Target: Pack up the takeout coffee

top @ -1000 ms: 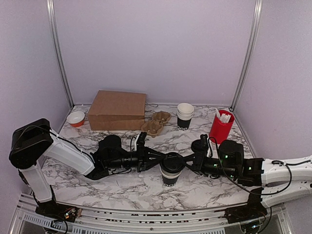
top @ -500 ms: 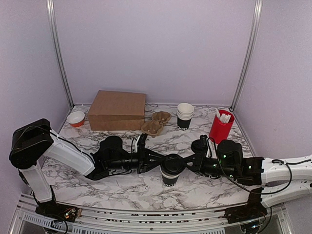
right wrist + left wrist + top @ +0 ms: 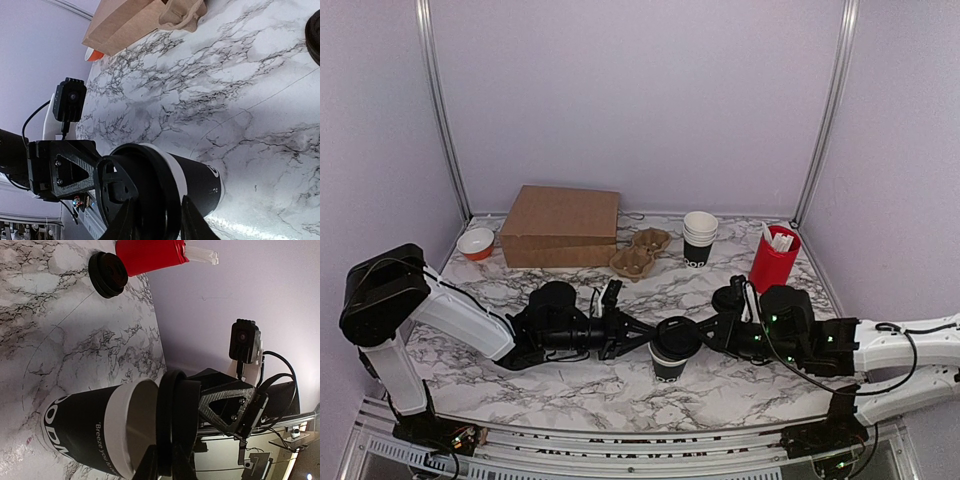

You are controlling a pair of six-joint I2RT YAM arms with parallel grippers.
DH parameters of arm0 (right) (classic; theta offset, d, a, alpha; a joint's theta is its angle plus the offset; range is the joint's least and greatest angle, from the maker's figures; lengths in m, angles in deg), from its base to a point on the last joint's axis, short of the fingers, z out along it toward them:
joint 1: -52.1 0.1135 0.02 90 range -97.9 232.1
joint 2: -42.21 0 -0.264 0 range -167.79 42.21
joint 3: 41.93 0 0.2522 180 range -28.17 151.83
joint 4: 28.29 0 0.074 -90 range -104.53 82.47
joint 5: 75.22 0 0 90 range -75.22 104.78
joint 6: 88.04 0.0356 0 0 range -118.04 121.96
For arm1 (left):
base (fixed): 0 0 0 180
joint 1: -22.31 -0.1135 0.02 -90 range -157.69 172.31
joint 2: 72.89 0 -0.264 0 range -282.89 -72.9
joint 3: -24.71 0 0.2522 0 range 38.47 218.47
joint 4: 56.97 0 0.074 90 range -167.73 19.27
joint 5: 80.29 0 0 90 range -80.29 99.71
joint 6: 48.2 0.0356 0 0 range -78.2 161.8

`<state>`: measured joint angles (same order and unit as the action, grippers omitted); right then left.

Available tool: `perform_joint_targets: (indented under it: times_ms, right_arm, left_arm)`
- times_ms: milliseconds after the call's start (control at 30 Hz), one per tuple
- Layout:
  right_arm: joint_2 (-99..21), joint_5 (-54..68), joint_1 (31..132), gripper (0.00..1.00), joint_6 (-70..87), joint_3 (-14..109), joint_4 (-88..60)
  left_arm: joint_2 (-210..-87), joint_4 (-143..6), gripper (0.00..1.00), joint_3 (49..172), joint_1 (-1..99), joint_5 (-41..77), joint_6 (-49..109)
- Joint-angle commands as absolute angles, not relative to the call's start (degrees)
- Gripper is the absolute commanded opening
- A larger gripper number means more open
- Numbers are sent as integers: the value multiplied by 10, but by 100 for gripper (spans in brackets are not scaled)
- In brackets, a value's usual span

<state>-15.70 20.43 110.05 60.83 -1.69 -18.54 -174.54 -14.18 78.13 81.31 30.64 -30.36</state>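
The small black paper cup (image 3: 668,367) with white print stands upright on the marble table between the two arms. Its round black lid (image 3: 675,333) is at the cup's white rim, slightly tilted and not seated flat. My left gripper (image 3: 648,338) pinches the lid's left edge and my right gripper (image 3: 703,333) pinches its right edge. In the left wrist view the cup (image 3: 75,425) shows its white inside beside the lid (image 3: 177,415), which sits in my left gripper (image 3: 167,460). In the right wrist view the lid (image 3: 145,185) covers the cup (image 3: 200,182), between the fingers of my right gripper (image 3: 155,220).
A spare black lid (image 3: 728,298) lies near the red tub (image 3: 773,262) with white sachets. At the back stand a stack of white-rimmed cups (image 3: 699,238), a cardboard cup carrier (image 3: 640,252), a brown box (image 3: 562,226) and an orange-and-white bowl (image 3: 475,243).
The left gripper has dipped a little, and the right gripper has turned a little. The lid now sits lower and more tilted against the cup's rim.
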Motion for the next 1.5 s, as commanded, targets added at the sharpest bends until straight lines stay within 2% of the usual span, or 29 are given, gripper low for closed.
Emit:
perform_joint_targets:
  times_ms: [0, 667, 1133, 1467]
  right_arm:
    - [-170, 228, 1098, 29, 589, 11, -147]
    - [-185, 230, 1099, 31, 577, 29, -137]
    - [-200, 238, 1115, 31, 565, 61, -120]
    - [-208, 260, 1127, 31, 561, 75, -96]
  left_arm:
    - [-1735, -148, 11, 788, 816, 309, -286]
    - [-1674, -245, 20, 780, 812, 272, -226]
    - [-1665, -270, 39, 775, 815, 274, -207]
    - [-1670, -271, 50, 780, 822, 275, -208]
